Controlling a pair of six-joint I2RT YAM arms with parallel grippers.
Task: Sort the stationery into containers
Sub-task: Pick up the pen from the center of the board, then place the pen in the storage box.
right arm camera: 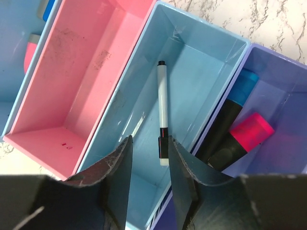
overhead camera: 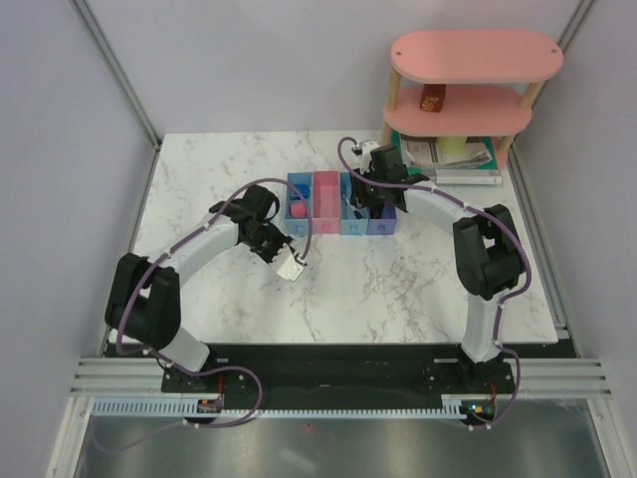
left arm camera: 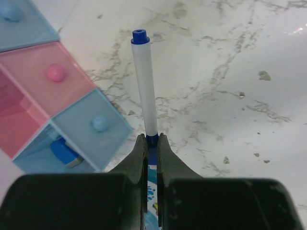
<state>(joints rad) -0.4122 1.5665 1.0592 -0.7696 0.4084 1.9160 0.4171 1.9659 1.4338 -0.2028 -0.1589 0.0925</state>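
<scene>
A white pen (left arm camera: pixel 144 86) with a blue cap sticks straight out from the left arm's jaws, which are clamped on its lower end above the marble surface (left arm camera: pixel 230 96), near the bins. A second thin pen (right arm camera: pixel 163 120) lies flat inside a light-blue bin (right arm camera: pixel 206 62), below the gap between the right arm's jaws, which stand apart. Two highlighters (right arm camera: pixel 225 120) rest in the purple bin (right arm camera: pixel 283 86) alongside.

White, blue-capped pen (left arm camera: pixel 144 86); white, seemingly marbled table (left arm camera: pixel 230 96).
</scene>
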